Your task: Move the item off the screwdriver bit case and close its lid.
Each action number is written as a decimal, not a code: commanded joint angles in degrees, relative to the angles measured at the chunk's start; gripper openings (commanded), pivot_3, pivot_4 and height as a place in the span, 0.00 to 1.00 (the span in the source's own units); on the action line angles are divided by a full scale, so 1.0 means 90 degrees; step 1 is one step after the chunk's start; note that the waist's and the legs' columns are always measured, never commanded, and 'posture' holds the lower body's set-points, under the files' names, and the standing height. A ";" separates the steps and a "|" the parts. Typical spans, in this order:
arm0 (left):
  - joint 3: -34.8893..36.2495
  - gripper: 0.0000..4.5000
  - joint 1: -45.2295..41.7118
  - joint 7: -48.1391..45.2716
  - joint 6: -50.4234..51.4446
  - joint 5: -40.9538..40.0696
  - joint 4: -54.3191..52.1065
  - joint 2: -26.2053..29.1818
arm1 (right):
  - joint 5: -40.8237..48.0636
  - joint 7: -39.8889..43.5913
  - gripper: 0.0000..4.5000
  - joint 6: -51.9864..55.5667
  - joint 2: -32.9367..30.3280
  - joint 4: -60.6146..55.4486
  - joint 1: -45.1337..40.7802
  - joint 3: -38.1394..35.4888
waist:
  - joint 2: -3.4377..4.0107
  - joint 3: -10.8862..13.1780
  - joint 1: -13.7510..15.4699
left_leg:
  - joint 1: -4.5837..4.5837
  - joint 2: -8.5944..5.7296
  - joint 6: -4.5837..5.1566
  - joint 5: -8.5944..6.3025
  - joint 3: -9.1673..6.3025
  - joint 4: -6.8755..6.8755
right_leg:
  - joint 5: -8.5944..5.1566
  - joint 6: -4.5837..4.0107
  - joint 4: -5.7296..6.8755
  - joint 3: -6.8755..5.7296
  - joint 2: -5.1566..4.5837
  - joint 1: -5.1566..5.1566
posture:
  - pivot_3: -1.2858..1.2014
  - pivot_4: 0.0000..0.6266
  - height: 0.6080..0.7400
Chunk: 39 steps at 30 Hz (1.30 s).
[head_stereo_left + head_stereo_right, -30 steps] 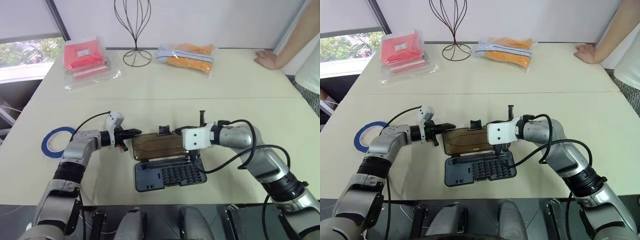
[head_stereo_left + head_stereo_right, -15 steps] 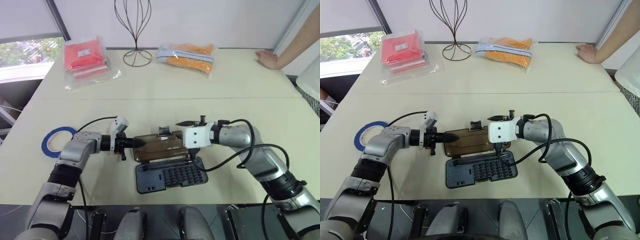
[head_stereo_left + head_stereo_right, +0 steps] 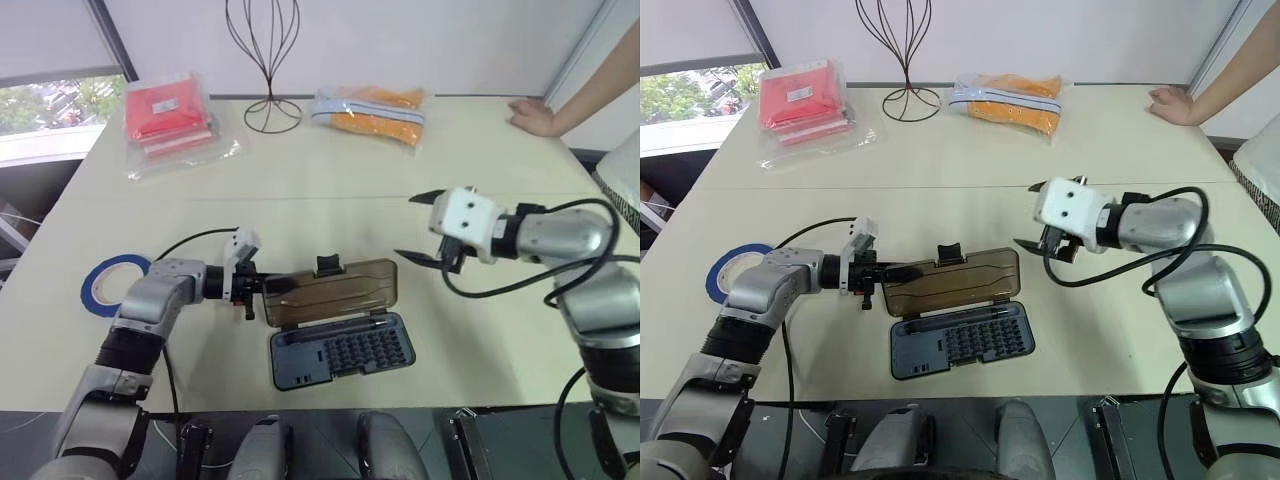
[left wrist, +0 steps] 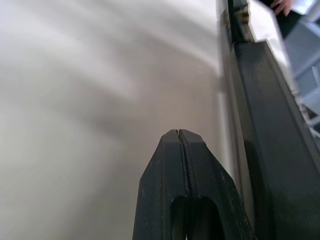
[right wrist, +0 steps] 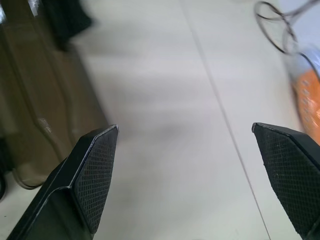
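The screwdriver bit case point(image 3: 342, 352) lies open near the table's front edge, its dark tray showing rows of bits. Its smoky-brown lid point(image 3: 332, 293) is folded back behind the tray, with the black latch tab point(image 3: 328, 266) on its far edge. No loose item rests on the case. My left gripper point(image 3: 286, 285) is shut, its tip at the lid's left end; the left wrist view shows the closed fingers point(image 4: 179, 150) beside the case's edge point(image 4: 260, 100). My right gripper point(image 3: 408, 226) hangs open and empty above the table, right of the lid point(image 5: 30, 110).
A blue tape roll point(image 3: 108, 283) lies at the left. At the back are a red packet point(image 3: 168, 115), a wire stand point(image 3: 262, 60) and an orange packet point(image 3: 372, 108). A person's hand point(image 3: 530, 115) rests on the far right corner.
My right gripper has opened and pulled up and to the right, away from the lid. The left gripper stays at the lid's left end.
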 commanded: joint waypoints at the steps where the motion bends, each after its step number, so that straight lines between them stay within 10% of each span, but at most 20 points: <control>1: 0.0028 0.00 0.0007 -0.0452 0.0237 -0.0297 -0.0668 0.0350 | 0.0265 -0.0067 0.99 0.0191 -0.0212 -0.0176 -0.0018 -0.0377 | 0.0001 0.0001 -0.0001 | -0.0001 0.0000 0.0000 0.0000 0.0001 0.0000 | 0.0000 0.0000 -0.0001 0.0001 0.0000 0.0000 | 0.52 0.24 1.00; 22: -0.1659 0.00 0.0672 -0.1532 -0.0893 0.0714 -0.0861 0.0895 | 0.0821 -0.0342 0.99 0.0678 -0.0400 -0.0355 0.0330 -0.0307 | 0.0007 0.0003 0.0019 | 0.0007 0.0000 0.0005 -0.0003 0.0004 0.0000 | 0.0000 -0.0001 -0.0005 0.0003 -0.0002 0.0011 | 0.52 0.24 1.00; 37: -0.0271 0.00 -0.0385 -0.0981 0.0476 -0.0451 -0.0611 0.0650 | 0.2791 0.0437 0.99 0.1581 -0.0203 -0.0984 0.0801 -0.0073 | -0.0001 0.0009 0.0009 | 0.0003 0.0001 0.0009 -0.0004 -0.0002 0.0005 | -0.0001 0.0000 -0.0001 0.0000 0.0001 0.0008 | 0.52 0.24 1.00; 39: -0.0221 0.00 -0.0565 -0.0845 0.0444 -0.0339 -0.0297 0.0550 | 0.2960 0.0455 0.87 0.1640 -0.0104 -0.1007 0.0920 0.0055 | -0.0001 0.0009 0.0009 | 0.0004 0.0000 0.0009 -0.0004 -0.0002 0.0005 | -0.0001 0.0000 -0.0001 0.0000 0.0001 0.0009 | 0.52 0.24 1.00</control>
